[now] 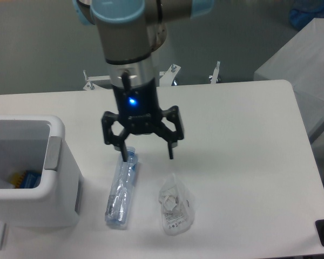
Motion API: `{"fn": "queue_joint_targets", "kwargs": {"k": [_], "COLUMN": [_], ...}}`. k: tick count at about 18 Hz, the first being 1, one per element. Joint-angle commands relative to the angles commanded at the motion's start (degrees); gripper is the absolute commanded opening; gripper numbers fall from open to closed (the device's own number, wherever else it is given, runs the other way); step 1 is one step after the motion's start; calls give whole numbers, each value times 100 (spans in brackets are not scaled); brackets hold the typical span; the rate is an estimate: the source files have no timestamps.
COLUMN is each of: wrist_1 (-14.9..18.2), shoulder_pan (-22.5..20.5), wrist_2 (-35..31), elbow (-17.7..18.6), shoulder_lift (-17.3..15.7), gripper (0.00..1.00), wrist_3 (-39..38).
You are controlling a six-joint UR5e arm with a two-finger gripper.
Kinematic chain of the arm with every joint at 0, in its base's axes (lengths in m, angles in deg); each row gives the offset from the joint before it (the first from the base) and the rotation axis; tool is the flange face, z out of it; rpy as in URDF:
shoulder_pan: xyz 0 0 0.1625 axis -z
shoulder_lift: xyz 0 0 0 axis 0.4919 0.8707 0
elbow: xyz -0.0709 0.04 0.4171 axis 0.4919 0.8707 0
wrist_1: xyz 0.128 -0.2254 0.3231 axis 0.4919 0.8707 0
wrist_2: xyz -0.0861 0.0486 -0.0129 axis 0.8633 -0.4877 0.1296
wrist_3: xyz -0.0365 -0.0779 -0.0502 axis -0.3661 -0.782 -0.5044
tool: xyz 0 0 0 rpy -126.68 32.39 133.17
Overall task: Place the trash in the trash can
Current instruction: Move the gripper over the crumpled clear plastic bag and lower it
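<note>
The end effector (pixel 146 152) hangs over the surface (pixel 237 162) with its two fingers spread wide and nothing between them. Its left-hand fingertip, as the camera sees it, sits at or just beside the top end of the bottle (pixel 122 190); whether it touches I cannot tell. The wide spread reads, in my judgement, as a lineup for closing on the bottle.

The bottle lies flat, running from under the end effector toward the near edge of the surface, so a grasp across its width looks natural. Just beside it, on the side away from the bin, the small clear bag (pixel 175 205) lies slack near the near edge, apart from both fingers.

The trash can (pixel 54 156) stands upright at the left edge, open mouth up (something blue and yellow already shows inside), close to the bottle, so the carry should be short.
</note>
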Motion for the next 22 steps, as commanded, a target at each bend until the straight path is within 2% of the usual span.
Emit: {"fn": "queue_joint_targets", "kwargs": {"k": [4, 8, 10, 13, 18, 22], "wrist_1": [-26, -53, -193, -544, -642, -650], "shoulder_pan": [-106, -150, -159, -150, -281, -308], "wrist_2": [-9, -158, -141, -237, -255, -264], "elbow": [9, 9, 17, 193, 571, 668], "shoulder_lift": [132, 447, 649, 957, 1160, 1599], "gripper": [100, 100, 100, 100, 100, 100], "wrist_3": [324, 360, 360, 229, 281, 597]}}
